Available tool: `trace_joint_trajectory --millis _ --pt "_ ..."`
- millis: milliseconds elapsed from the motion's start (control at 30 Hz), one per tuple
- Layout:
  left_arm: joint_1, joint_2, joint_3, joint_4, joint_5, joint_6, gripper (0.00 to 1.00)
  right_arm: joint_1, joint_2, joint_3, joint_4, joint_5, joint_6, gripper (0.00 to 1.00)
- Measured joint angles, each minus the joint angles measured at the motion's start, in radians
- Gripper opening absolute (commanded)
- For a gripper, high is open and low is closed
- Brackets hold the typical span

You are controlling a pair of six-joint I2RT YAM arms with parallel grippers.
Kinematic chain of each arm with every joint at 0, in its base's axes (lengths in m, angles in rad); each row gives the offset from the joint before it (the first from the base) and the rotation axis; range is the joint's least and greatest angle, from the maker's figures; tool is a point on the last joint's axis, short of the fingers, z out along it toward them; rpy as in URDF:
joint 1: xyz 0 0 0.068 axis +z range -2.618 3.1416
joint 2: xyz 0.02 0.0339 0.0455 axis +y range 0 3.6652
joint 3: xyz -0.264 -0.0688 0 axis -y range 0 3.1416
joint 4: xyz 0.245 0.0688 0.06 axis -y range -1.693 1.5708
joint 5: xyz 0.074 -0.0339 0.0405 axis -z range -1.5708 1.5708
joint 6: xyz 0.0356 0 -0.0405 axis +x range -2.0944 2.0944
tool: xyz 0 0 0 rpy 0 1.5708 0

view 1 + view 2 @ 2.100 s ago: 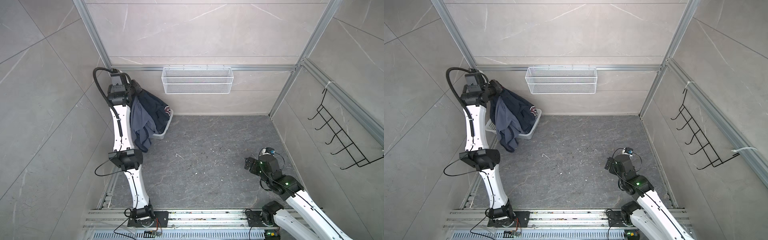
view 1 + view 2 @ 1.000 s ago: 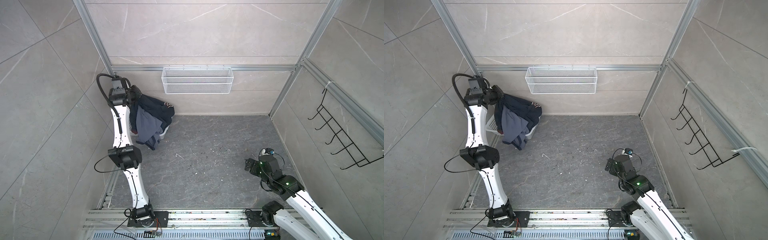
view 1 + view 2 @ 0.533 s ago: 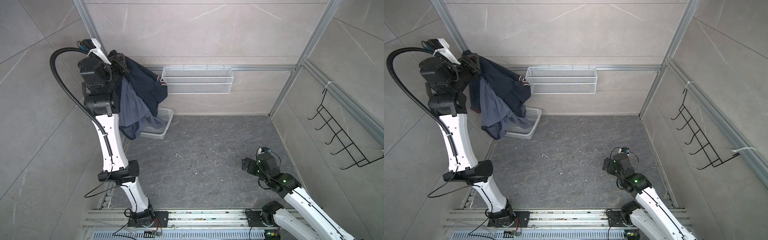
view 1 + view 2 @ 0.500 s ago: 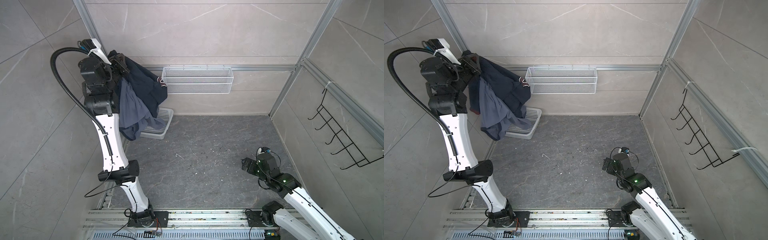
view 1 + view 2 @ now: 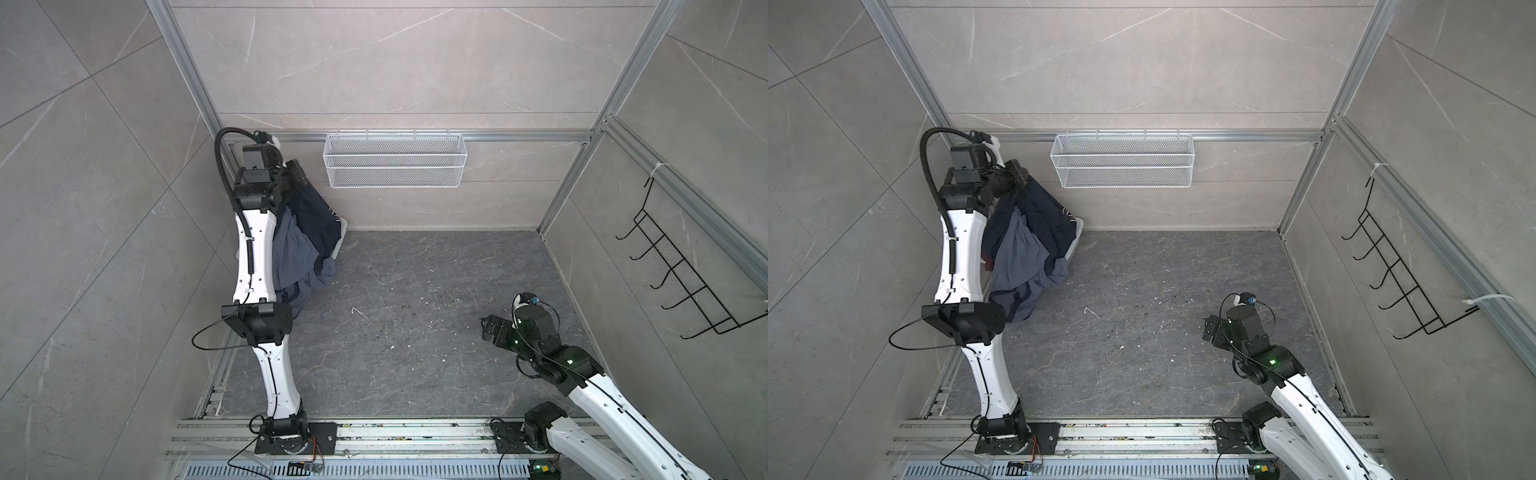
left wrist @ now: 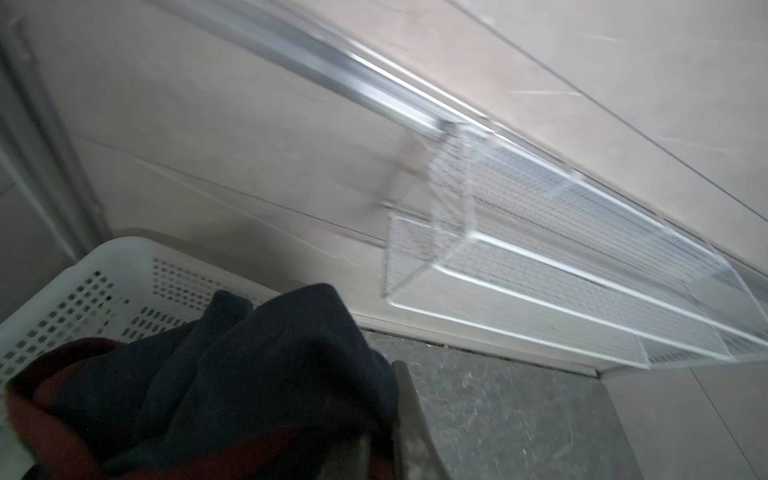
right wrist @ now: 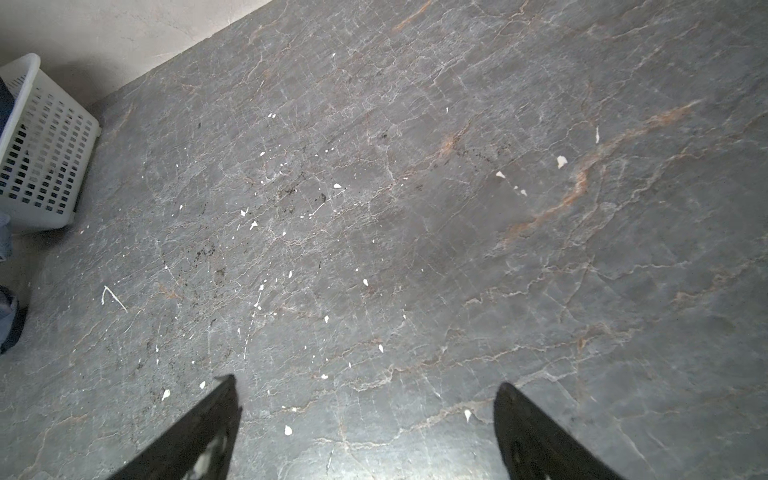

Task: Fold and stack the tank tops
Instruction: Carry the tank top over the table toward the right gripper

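Lowered from the high lift of half a second ago, the left arm now holds both tank tops (image 5: 1025,249) closer to the work surface. The navy tank top (image 5: 318,216), with dark-red trim, and the blue-grey tank top (image 5: 293,257) hang as one bundle from the left gripper (image 5: 1022,178), which is clamped shut on their upper edges. The bundle drapes beside the arm's white forearm, over the white perforated basket (image 6: 124,259) in the far left corner. Its lower end seems to reach the surface, though the arm's elbow hides the contact. The right gripper (image 7: 365,384) hovers empty, well apart from the cloth on the right side, jaws spread wide over bare surface.

Judging from this, the step in hand is bringing the tops out of the basket to the open middle. To do it well, the left arm should carry the bundle clear of the basket rim, then lay it down with a drag so the cloth spreads rather than heaps. Two garments share one grip and will need separating, so the right gripper should pinch only one layer.

The work surface (image 5: 415,332) is dark grey, stone-patterned and flecked with white chips. Pale tiled walls with aluminium framing enclose it. A white wire shelf (image 5: 395,166) hangs on the back wall, and a black hook rack (image 5: 685,282) on the right wall.
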Motion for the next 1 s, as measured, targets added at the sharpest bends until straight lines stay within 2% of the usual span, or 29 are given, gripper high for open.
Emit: trace_joint_trajectory --millis 133,367,467,567,800,1000 --pt "-0.115 -0.156 -0.005 0.023 -0.010 0.054 0.00 0.000 0.007 0.000 0.013 -0.015 0.000 0.95" --pt "-0.209 -0.367 -0.002 0.119 0.042 0.071 0.00 0.000 0.002 0.020 0.019 -0.044 -0.027 0.95" --pt "-0.274 -0.418 -0.072 0.158 0.092 0.068 0.00 0.000 -0.014 0.055 0.019 -0.053 -0.047 0.95" --pt "-0.357 -0.457 -0.224 0.188 0.130 0.064 0.00 0.000 -0.033 0.091 0.024 -0.063 -0.062 0.95" --pt "-0.513 -0.415 -0.652 0.217 0.135 0.044 0.00 0.000 -0.031 0.130 0.028 -0.094 -0.087 0.94" --pt "-0.595 -0.249 -0.667 0.195 0.130 0.040 0.00 0.001 -0.010 0.129 0.076 -0.191 -0.113 0.95"
